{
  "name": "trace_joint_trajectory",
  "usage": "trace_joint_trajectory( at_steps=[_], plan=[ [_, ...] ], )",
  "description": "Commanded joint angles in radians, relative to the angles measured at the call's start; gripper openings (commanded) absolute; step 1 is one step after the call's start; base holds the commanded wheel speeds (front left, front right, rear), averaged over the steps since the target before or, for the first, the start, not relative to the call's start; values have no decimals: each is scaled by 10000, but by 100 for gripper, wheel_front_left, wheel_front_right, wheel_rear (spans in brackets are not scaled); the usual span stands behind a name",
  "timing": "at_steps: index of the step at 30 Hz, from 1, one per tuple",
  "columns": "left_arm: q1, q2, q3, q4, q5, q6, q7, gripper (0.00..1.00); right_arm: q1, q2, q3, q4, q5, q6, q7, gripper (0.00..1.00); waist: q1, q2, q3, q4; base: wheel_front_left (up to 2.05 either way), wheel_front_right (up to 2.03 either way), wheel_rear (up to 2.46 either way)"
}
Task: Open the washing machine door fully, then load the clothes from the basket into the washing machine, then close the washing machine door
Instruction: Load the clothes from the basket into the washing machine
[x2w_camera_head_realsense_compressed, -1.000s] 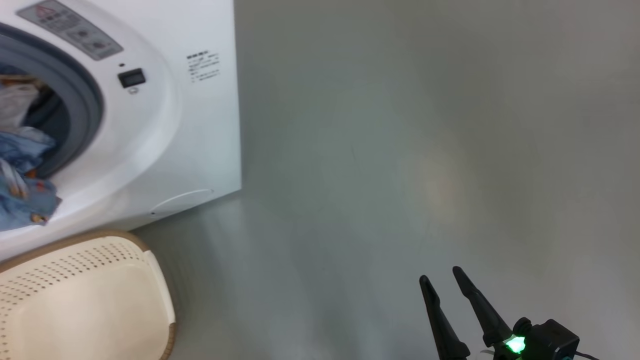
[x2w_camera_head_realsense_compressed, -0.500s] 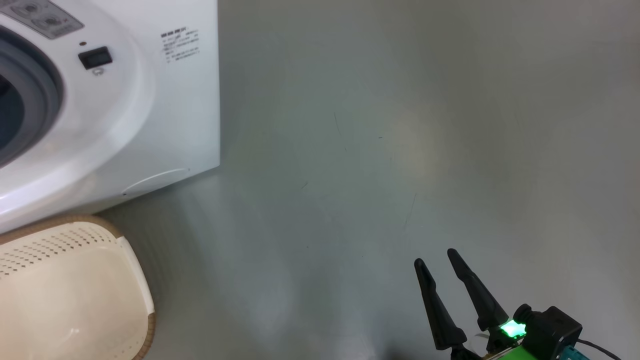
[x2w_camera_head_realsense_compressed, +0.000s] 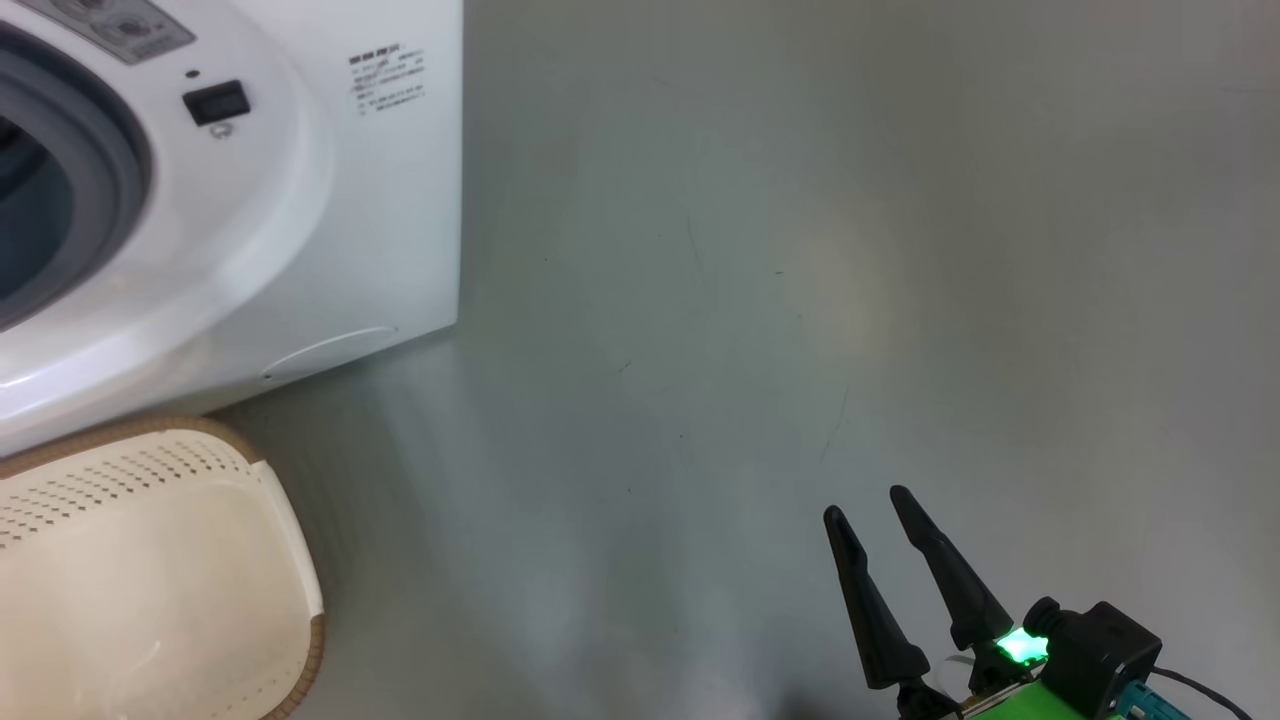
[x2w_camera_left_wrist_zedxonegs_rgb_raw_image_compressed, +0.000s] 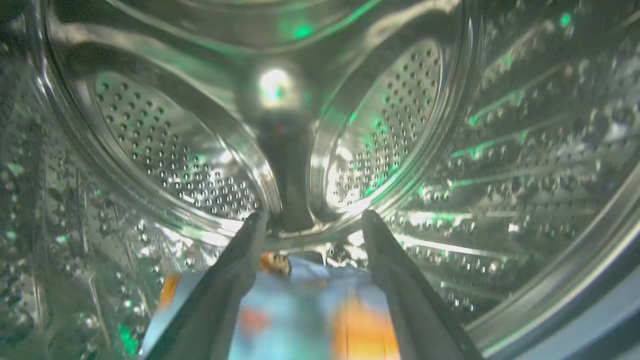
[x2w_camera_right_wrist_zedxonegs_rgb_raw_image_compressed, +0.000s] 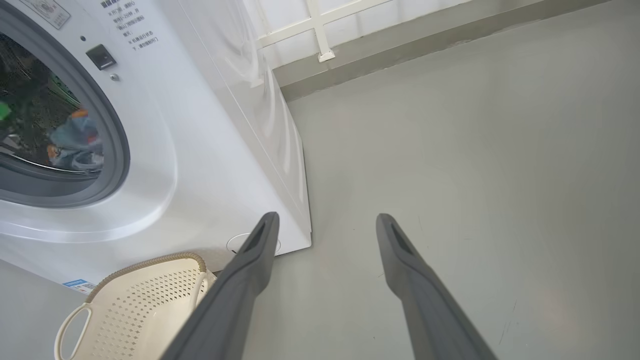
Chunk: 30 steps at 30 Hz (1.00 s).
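The white washing machine (x2w_camera_head_realsense_compressed: 330, 220) fills the head view's upper left, its grey gasket around a dark opening. My left gripper (x2w_camera_left_wrist_zedxonegs_rgb_raw_image_compressed: 312, 220) is inside the steel drum (x2w_camera_left_wrist_zedxonegs_rgb_raw_image_compressed: 165, 150), fingers wide apart. Light blue clothes (x2w_camera_left_wrist_zedxonegs_rgb_raw_image_compressed: 310, 310) with orange print lie blurred low between them, and no finger presses on them. In the right wrist view the clothes (x2w_camera_right_wrist_zedxonegs_rgb_raw_image_compressed: 75, 135) show through the opening of the washing machine (x2w_camera_right_wrist_zedxonegs_rgb_raw_image_compressed: 210, 125). The cream basket (x2w_camera_head_realsense_compressed: 150, 470) stands in front of the machine, its visible inside bare. My right gripper (x2w_camera_head_realsense_compressed: 868, 505) hovers open over the floor, well right of the machine. The door is out of view.
Grey floor (x2w_camera_head_realsense_compressed: 800, 250) stretches to the right of the machine. In the right wrist view my right gripper (x2w_camera_right_wrist_zedxonegs_rgb_raw_image_compressed: 327, 218) is open above the floor, and a white wall with a low kerb (x2w_camera_right_wrist_zedxonegs_rgb_raw_image_compressed: 400, 45) runs behind the machine.
The head camera has shifted. The blue clothes that hung at the drum's mouth a second ago are gone from that view. The right gripper has hardly moved.
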Motion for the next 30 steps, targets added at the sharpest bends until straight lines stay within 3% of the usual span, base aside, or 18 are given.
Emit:
trace_joint_trajectory(
  at_steps=[1, 12, 30],
  plan=[
    [187, 485, 53, 13, -126, 17, -53, 100, -99, -116, 199, -194, 68, 62, -120, 100, 0, 0, -49, 36, 0, 0, 0],
    [646, 166, -379, 517, -423, 17, -53, 100, -152, -116, 75, -95, -24, 62, -120, 100, 0, 0, -317, 183, 0, 0, 0],
    [2984, -1564, 1066, -86, 601, 17, -53, 100, -257, -116, -348, 357, -484, 62, -120, 100, 0, 0, -1236, 947, 0, 0, 0]
  ],
)
